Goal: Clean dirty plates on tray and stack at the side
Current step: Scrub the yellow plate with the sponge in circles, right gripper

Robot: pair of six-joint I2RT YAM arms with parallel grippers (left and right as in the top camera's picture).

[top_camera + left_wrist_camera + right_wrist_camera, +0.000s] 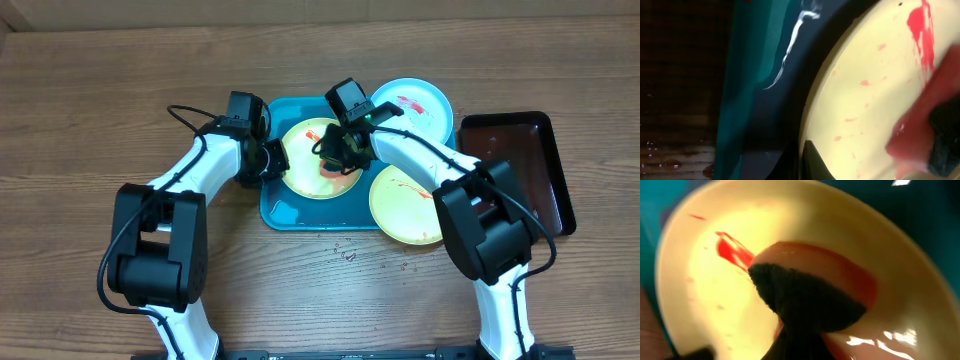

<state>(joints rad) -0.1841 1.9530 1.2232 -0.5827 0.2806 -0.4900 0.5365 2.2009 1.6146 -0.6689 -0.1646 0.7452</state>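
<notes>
While I look across from the left, my left hand sits at the left rim of the centre plate, low over the tray. It is clenched on that rim as far as I can judge: in the left wrist view one dark finger lies on each side of the plate's edge. This pale yellow plate lies flat inside the tray, towards its upper middle, so it is just to the right of the left hand and touching it. Red spots and a longer red streak mark its surface. The tray around it shines wet.

Next comes my right hand, which hangs over the upper right part of the same plate. It is clenched on a sponge, pink with a dark scouring face, and the sponge presses on the plate beside a red smear. The plate therefore lies directly beneath this hand.

Further right, a second yellow plate with a thin red streak rests over the tray's lower right corner, partly on the bench, under the right forearm. A light blue plate with red marks lies at the tray's upper right corner, apart from both hands. A black tray stands beside these two plates at the far right.
</notes>
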